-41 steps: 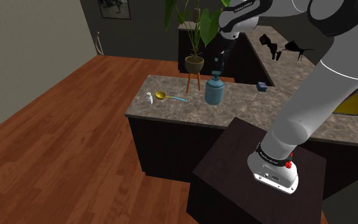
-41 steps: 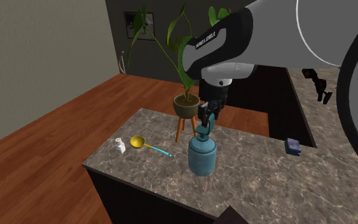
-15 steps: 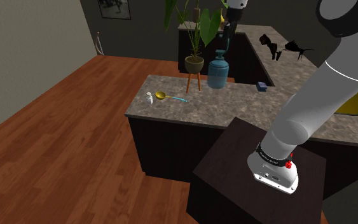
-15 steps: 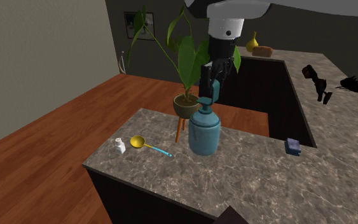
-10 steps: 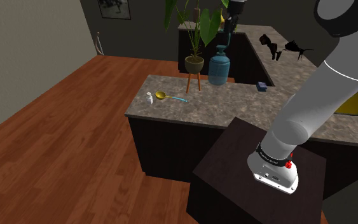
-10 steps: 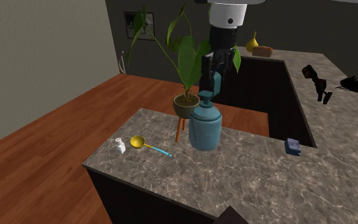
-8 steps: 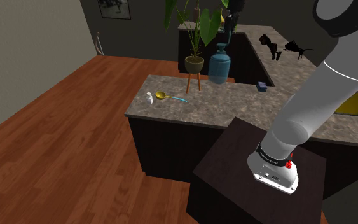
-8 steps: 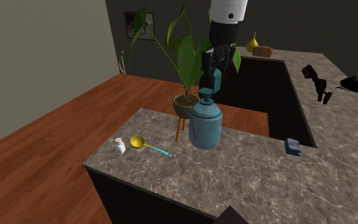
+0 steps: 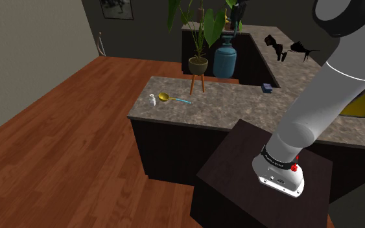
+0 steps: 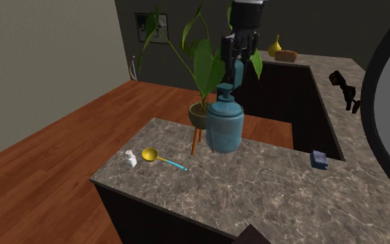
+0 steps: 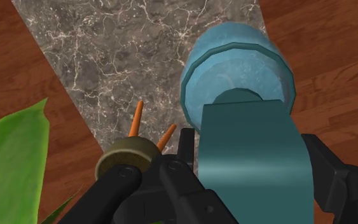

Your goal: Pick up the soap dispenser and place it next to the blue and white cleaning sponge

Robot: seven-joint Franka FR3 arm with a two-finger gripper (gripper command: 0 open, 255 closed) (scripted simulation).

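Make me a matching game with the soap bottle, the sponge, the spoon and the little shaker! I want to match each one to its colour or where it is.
1. soap dispenser
2. sponge
3. spoon
4. shaker

a. white
b. held up in the air by the tool
c. yellow bowl, blue handle
d. dark blue, lying on the counter

Pairs: 1-b, 2-d, 3-c, 4-a

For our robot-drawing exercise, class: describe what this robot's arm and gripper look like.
The arm is made of rounded, glossy white segments with dark grey joints. A black band and a small red button sit near its base. The gripper is all black, with two blocky fingers.
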